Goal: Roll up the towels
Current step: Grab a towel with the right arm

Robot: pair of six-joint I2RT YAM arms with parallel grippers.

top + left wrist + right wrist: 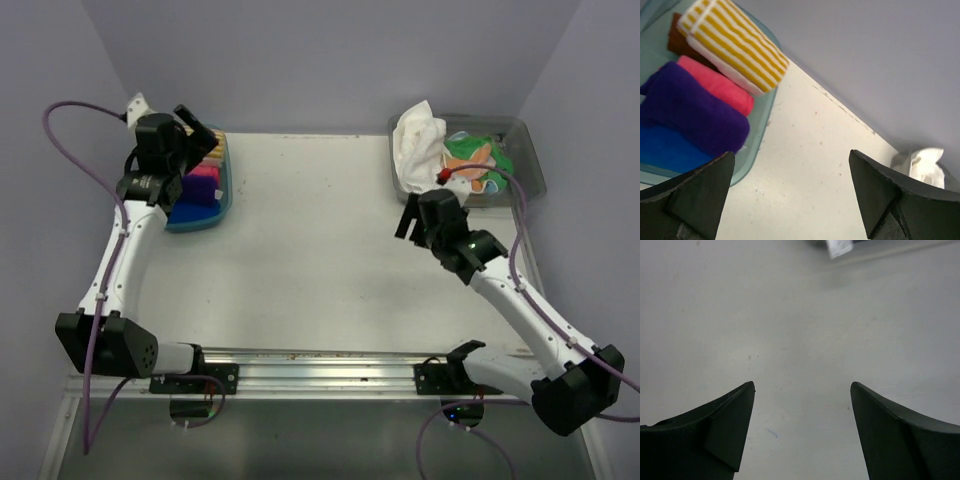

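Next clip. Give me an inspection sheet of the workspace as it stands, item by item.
Surface: white table, lightly speckled.
Job's things: striped towel, pink towel, purple towel and blue towel lie rolled in the left tub. The white towel is draped over the rim of the right tub, with the green towel and orange towel loose inside.
Clutter: nothing seen.
Claws: left claw open by the left tub, holding nothing. Right claw open over bare table, holding nothing.
Cables: a purple cable runs along each arm, off the towels.
Surroundings: plain grey walls; metal rail at the near edge.
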